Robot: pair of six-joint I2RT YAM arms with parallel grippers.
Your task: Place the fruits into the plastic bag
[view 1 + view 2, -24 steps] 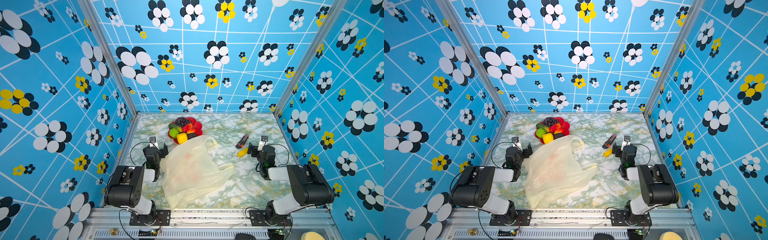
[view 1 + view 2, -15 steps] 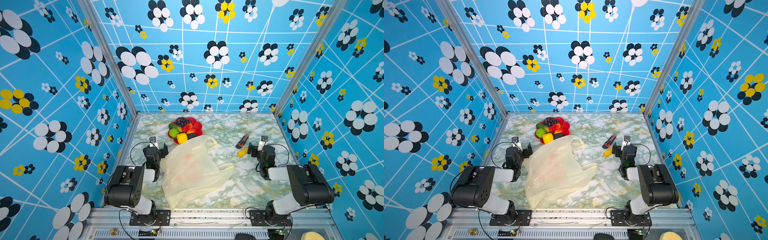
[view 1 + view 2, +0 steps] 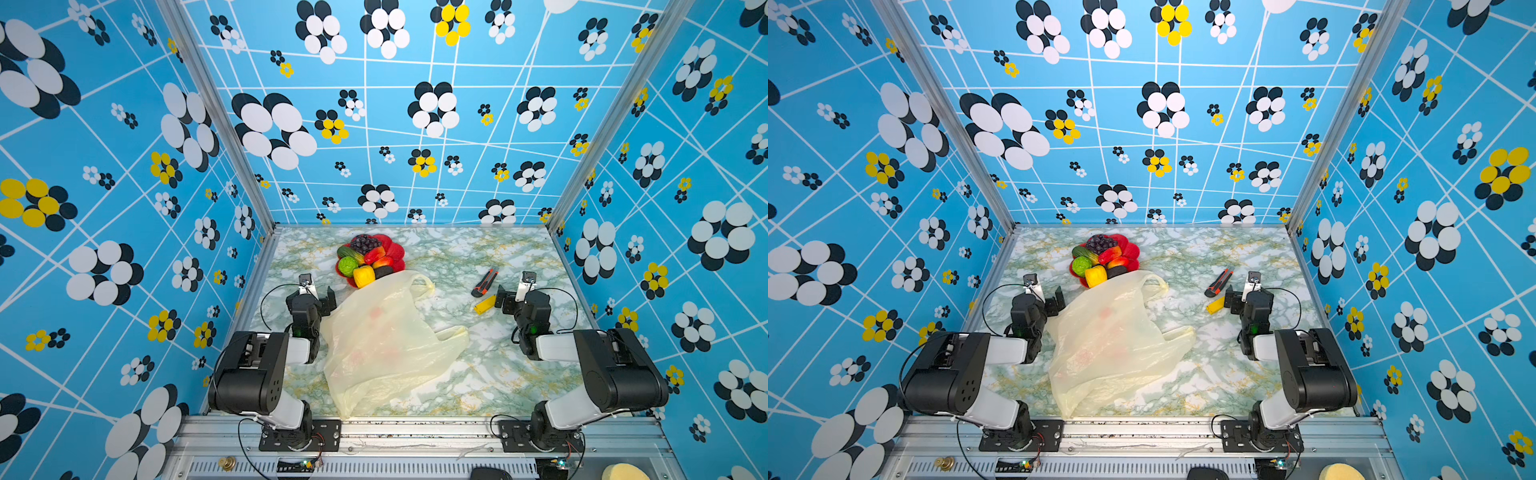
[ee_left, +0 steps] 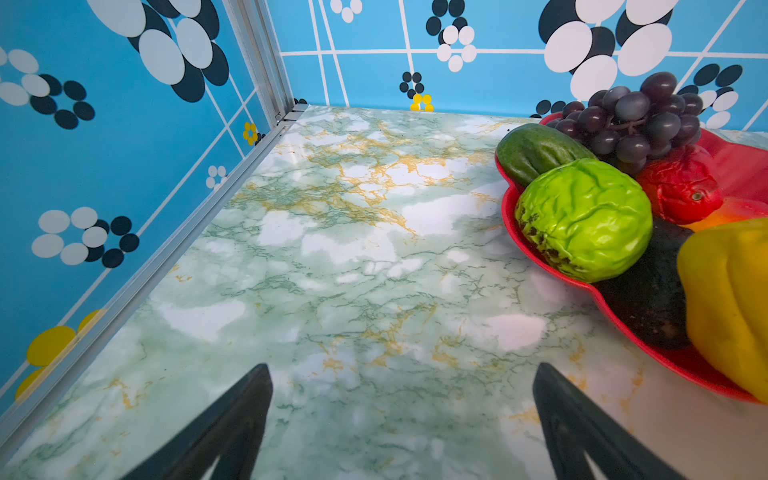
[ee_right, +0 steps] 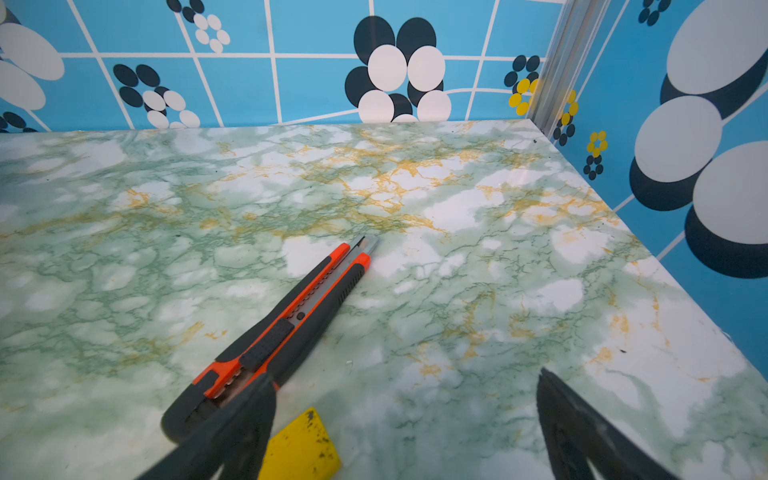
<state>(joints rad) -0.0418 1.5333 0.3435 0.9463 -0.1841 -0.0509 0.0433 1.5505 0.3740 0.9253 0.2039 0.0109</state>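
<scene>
Your left fingers (image 4: 232,424) and right fingers (image 5: 582,428) stand apart, empty. The fruits (image 3: 363,259) look unbagged, so open the plastic bag (image 3: 386,340) next.

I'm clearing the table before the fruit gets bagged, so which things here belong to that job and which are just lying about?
For the job:
glossy toy fruits piled on the red flower-shaped plate; crinkly translucent cream-yellow plastic bag.

Lying about:
orange-and-black utility cutter; flat yellow strip.

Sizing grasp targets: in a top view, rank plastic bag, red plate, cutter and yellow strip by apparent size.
Largest to smallest:
1. plastic bag
2. red plate, partly hidden, still clearly second
3. cutter
4. yellow strip
</scene>
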